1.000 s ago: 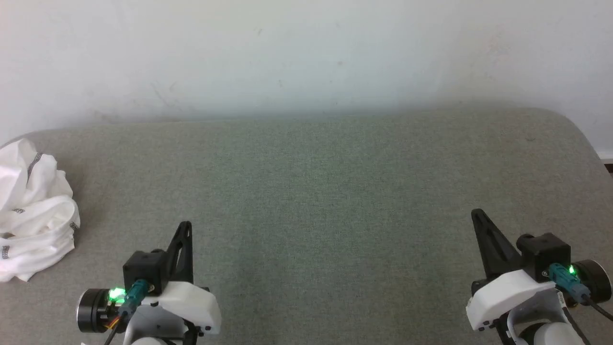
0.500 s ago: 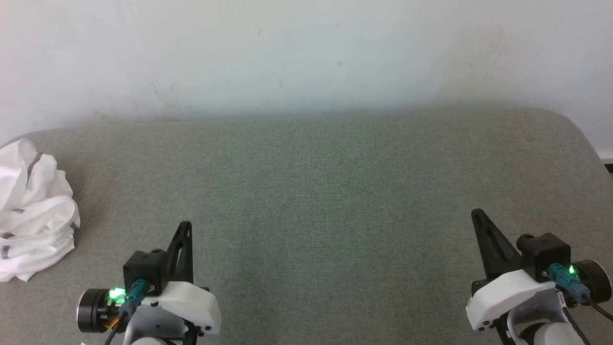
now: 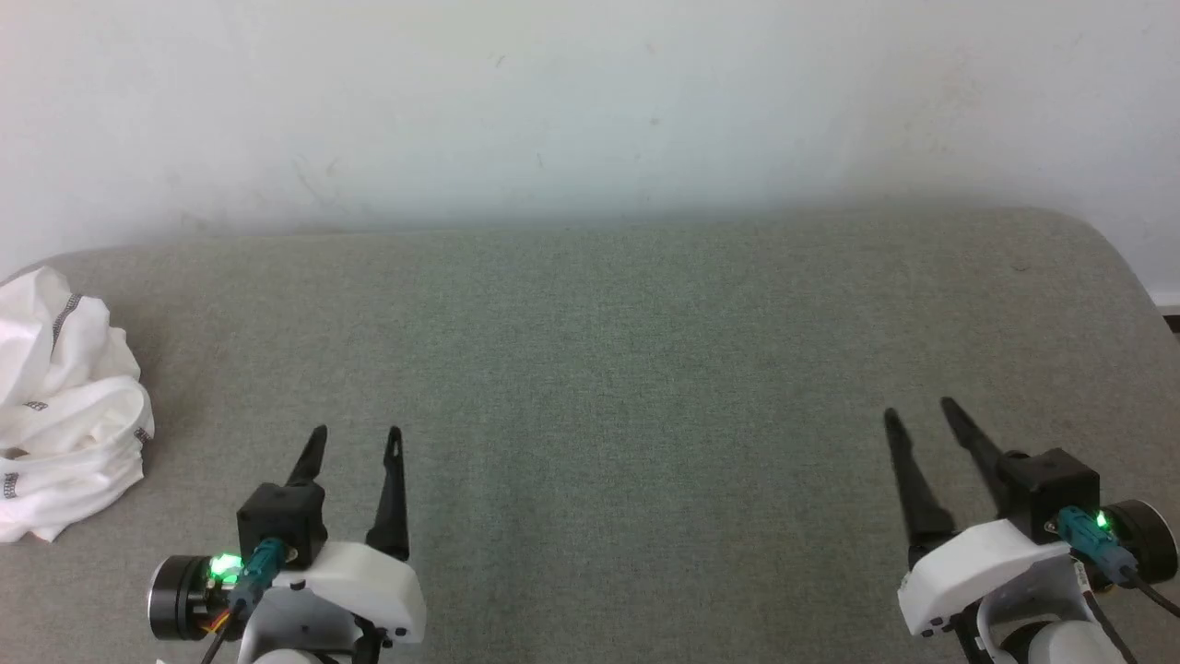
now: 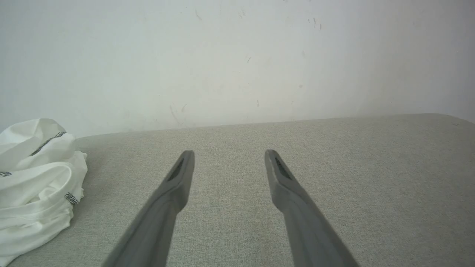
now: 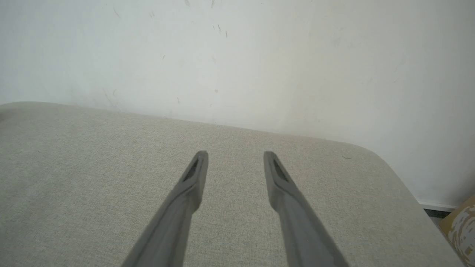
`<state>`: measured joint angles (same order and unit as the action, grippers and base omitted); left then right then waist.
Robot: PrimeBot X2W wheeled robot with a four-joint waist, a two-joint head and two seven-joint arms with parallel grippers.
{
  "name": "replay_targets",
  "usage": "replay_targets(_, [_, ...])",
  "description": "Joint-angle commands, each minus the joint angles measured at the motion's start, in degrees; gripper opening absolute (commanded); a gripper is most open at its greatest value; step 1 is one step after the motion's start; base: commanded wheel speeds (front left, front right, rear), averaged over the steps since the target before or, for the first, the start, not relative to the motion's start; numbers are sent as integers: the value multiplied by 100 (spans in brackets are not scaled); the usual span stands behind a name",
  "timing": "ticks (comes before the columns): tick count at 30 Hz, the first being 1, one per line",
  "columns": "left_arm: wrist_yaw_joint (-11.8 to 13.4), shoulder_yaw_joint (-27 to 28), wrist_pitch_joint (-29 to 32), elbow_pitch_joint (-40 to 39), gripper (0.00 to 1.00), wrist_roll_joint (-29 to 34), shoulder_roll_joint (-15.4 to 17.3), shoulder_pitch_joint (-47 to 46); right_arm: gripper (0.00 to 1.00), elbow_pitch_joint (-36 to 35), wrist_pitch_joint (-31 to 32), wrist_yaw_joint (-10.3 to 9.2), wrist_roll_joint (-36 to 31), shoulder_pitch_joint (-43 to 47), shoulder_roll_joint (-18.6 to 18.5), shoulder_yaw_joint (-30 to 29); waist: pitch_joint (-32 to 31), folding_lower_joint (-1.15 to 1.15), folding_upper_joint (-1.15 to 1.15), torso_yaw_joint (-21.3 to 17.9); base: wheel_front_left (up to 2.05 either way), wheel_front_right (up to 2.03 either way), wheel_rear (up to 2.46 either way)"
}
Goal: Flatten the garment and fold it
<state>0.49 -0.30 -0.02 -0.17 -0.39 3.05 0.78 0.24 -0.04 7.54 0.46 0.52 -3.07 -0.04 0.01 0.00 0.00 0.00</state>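
The white garment (image 3: 64, 406) lies crumpled in a heap at the far left edge of the grey padded surface, dark dashed stitching showing on its folds; the left wrist view has the garment (image 4: 35, 185) at its left side. My left gripper (image 3: 357, 433) hovers open at the lower left, well right of the heap, nothing between its fingers (image 4: 178, 178). At the lower right my right gripper (image 3: 918, 410) is open too, far from the cloth, its fingers (image 5: 195, 174) empty.
The grey padded surface (image 3: 627, 369) runs wide between the grippers. A pale wall (image 3: 590, 101) stands right behind it. The surface's rounded right corner (image 5: 374, 155) drops to the floor, where a cardboard piece (image 5: 460, 226) shows.
Both grippers have gone from shut to open; the left one spread wider than the right. Arms and garment have stayed in place.
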Motion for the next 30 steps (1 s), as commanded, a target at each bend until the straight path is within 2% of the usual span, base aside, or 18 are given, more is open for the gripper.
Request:
replay_targets(1, [1, 4, -30, -11, 100, -8, 0, 15, 100, 4, -29, 0, 26, 9, 0, -35, 1, 0, 0, 1, 0, 0, 0])
replay_targets(30, [80, 80, -376, -157, 100, -152, -4, 215, 100, 28, -376, -1, 230, 117, 5, -480, 11, 0, 0, 76, 0, 0, 0])
